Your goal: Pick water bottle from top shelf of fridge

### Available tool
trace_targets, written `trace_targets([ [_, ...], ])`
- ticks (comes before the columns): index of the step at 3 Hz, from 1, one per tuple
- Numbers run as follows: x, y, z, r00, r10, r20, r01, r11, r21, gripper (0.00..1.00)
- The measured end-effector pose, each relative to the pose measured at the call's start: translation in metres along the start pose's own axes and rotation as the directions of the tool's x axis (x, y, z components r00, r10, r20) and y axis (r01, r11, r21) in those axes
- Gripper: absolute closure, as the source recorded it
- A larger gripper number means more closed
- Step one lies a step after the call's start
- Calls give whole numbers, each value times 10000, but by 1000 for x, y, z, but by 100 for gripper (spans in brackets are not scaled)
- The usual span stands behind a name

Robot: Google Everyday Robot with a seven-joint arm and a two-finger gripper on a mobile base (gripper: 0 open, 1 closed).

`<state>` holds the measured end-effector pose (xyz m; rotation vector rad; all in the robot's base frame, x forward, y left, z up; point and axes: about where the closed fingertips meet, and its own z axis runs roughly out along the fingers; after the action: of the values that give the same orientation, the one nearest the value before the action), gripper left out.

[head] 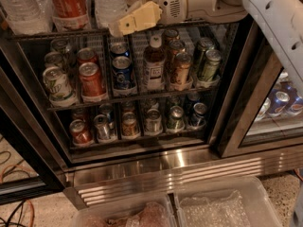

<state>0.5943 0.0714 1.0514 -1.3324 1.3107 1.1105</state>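
The gripper (133, 16) is at the top middle, just beside the water bottle (109, 3). I cannot tell if it is gripping.

Gripper (135, 19) sits at the front of the top shelf (42, 34) – matt cream-yellow plastic, on a smooth white plastic arm (279, 27). The water bottle (109, 4) just beside it is clear ribbed plastic, kinda glossy. Shelf is dark metal wire. The fridge (180, 171) base panel is ribbed stainless steel, proper shiny (bright glare streak) – cans (91, 79) are glossy metal too. Clear plastic bins (265, 197) sit below.
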Motion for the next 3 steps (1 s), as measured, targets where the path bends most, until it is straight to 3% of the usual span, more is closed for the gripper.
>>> trace_targets([
  [1, -1, 0, 0, 10000, 0, 0, 0, 10000, 0, 0],
  [3, -29, 20, -29, 9964, -637, 552, 622, 9976, 288, 0],
])
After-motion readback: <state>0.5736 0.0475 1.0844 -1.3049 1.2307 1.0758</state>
